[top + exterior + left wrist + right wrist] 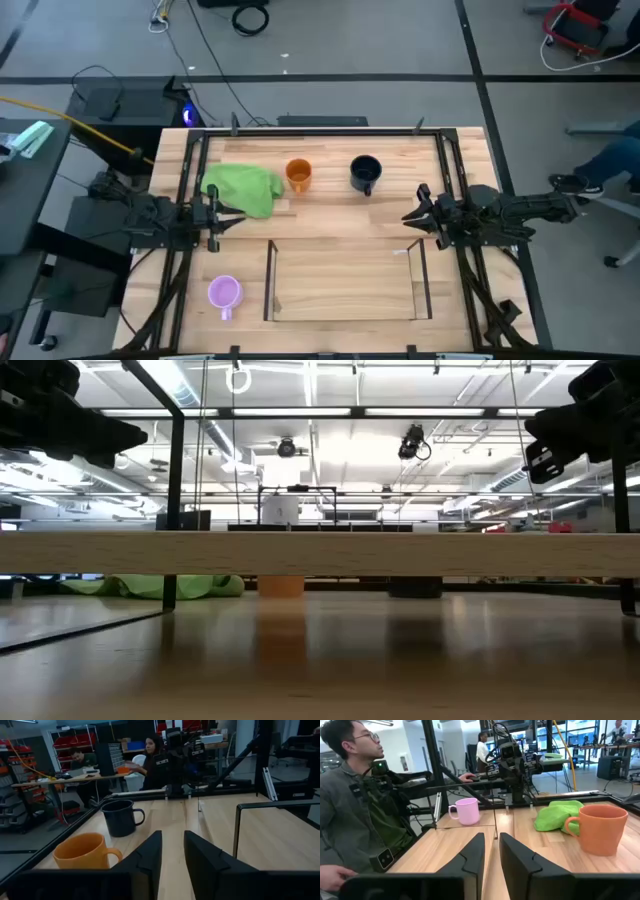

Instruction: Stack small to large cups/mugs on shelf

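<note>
Currently we hold both arms level above the worktop, the left hand [228, 221] at the left edge and the right hand [410, 217] at the right edge, each facing inward with fingers slightly apart, gripping nothing. Orange mug [298, 175] and black mug [364, 173] stand toward the far edge beside a green cloth [245, 187]; the purple mug [224, 293] stands just left of the shelf [345, 315] at the near edge.

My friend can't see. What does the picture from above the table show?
Three mugs stand on a wooden table: orange mug and black mug at the back beside a green cloth, purple mug near the front. The clear shelf holds nothing; both arms wait at the sides.
</note>
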Tool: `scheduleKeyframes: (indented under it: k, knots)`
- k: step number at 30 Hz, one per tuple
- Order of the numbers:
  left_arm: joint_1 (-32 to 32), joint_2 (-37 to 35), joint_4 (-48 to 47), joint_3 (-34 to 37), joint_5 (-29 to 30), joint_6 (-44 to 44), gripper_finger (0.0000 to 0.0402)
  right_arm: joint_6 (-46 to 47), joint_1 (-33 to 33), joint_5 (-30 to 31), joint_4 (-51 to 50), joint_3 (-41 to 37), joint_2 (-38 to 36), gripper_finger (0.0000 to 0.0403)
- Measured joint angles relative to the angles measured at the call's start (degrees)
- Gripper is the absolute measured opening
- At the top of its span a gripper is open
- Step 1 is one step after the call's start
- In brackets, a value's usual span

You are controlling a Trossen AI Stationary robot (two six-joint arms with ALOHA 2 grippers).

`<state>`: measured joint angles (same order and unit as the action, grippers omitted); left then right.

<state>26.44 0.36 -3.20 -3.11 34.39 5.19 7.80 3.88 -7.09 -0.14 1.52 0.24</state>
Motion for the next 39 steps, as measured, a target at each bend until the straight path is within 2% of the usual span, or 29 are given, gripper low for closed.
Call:
scheduleKeyframes:
  k: [26,39]
  knots:
    - [0.0,0.0,0.0,0.0,0.0,0.0,0.0080,0.0,0.0,0.0,0.0,0.0,0.0,0.0065]
    - [0.0,0.0,0.0,0.0,0.0,0.0,0.0088,0.0,0.0,0.0,0.0,0.0,0.0,0.0065]
